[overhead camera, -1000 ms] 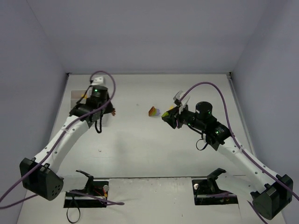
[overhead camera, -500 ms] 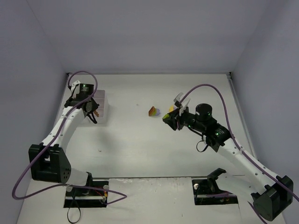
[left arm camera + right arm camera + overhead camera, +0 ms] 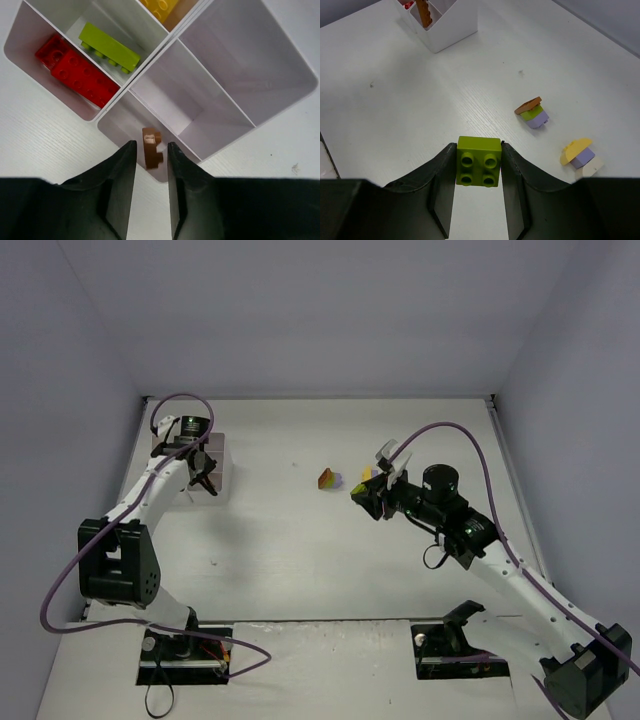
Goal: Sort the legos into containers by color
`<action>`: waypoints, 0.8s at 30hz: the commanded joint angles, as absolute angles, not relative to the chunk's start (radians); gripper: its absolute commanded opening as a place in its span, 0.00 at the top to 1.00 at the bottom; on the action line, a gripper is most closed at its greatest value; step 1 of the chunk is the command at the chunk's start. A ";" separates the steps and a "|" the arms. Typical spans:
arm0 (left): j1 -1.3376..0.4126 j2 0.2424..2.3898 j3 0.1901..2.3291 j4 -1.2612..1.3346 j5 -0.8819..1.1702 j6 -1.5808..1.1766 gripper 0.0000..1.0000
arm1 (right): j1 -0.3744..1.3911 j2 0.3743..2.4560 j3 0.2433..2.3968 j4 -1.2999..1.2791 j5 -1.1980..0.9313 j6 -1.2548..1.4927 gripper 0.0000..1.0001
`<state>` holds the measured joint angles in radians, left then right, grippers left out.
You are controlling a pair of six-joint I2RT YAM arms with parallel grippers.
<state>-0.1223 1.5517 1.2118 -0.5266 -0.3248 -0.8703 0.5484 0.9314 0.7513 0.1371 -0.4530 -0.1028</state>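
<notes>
The white tray (image 3: 235, 60) lies under my left gripper (image 3: 151, 144). Its jaws stand slightly apart above the tray's near compartment. A brown-orange brick (image 3: 152, 156) sits in that compartment, clear of both fingers. Two red bricks (image 3: 75, 70), a lime green brick (image 3: 110, 47) and a yellow brick (image 3: 160, 6) lie in other compartments. In the top view the left gripper (image 3: 202, 470) is at the tray (image 3: 220, 452). My right gripper (image 3: 477, 145) is shut on a square lime green brick (image 3: 478, 162) and holds it above the table, right of centre (image 3: 360, 492).
A brown, green and lilac stack (image 3: 533, 112) lies on the table ahead of the right gripper, at mid-table in the top view (image 3: 328, 479). A yellow and lilac stack (image 3: 577, 152) and a pale piece (image 3: 592, 169) lie to its right. The tray (image 3: 450, 25) is far off.
My left arm swung left and back over the tray, and the brown-orange brick left its jaws and now sits in the compartment. The right gripper stayed in place, still holding the green brick.
</notes>
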 commanded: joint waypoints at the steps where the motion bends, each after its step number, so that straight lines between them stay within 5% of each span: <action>1: -0.110 1.540 1.265 -0.495 -0.356 -0.900 0.74 | 0.543 0.925 0.762 0.190 -0.448 -0.104 1.00; 4: -0.110 1.534 1.270 -0.509 -0.359 -0.899 0.52 | 0.543 0.930 0.765 0.189 -0.451 -0.106 1.00; 7: -0.110 1.508 1.267 -0.512 -0.350 -0.882 0.44 | 0.543 0.940 0.770 0.189 -0.462 -0.106 1.00; 14: -0.112 1.372 1.295 -0.511 -0.215 -0.798 0.41 | 0.545 0.963 0.795 0.190 -0.528 -0.118 1.00; 24: -0.187 1.270 1.267 -0.382 0.507 -0.772 0.33 | 0.546 1.012 0.850 0.192 -0.617 -0.163 0.97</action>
